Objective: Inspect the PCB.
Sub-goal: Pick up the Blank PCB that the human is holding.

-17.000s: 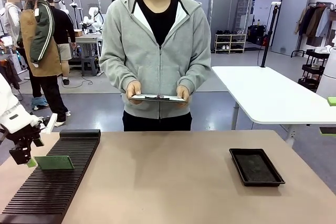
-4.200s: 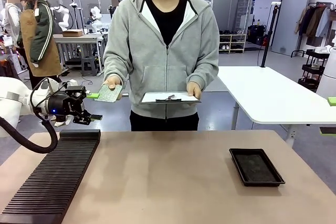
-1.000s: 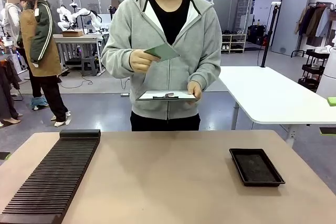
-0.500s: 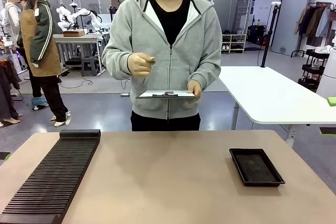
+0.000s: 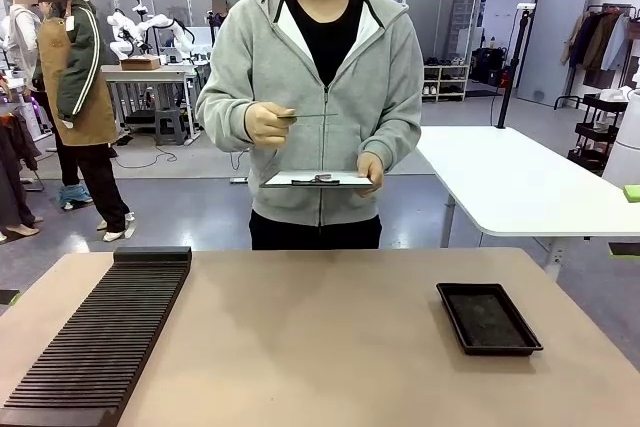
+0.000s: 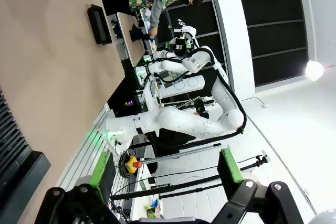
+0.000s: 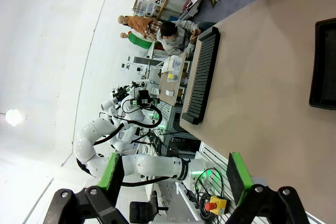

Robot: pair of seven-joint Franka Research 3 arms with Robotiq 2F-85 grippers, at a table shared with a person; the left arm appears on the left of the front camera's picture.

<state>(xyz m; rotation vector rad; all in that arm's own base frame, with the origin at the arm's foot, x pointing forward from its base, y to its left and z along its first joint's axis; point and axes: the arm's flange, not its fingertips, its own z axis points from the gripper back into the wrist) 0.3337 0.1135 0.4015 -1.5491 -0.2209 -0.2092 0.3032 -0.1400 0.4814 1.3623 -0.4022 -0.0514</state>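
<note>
PCB [image 5: 312, 115]: pinched in person's raised hand [image 5: 265, 124], far side of table [image 5: 320, 347], above white clipboard [image 5: 317, 179]; edge-on, apparently level | left gripper [image 6: 165, 174]: fingers spread, empty | right gripper [image 7: 173, 179]: fingers spread, empty | black tray [image 5: 488, 318]: right, on table.

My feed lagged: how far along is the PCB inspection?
Done: the PCB is in the person's hand; the left gripper and right gripper are open, empty. In hand: the person holds it edge-on above the clipboard. Left: any verdict or placing; the black tray holds no board.
</note>
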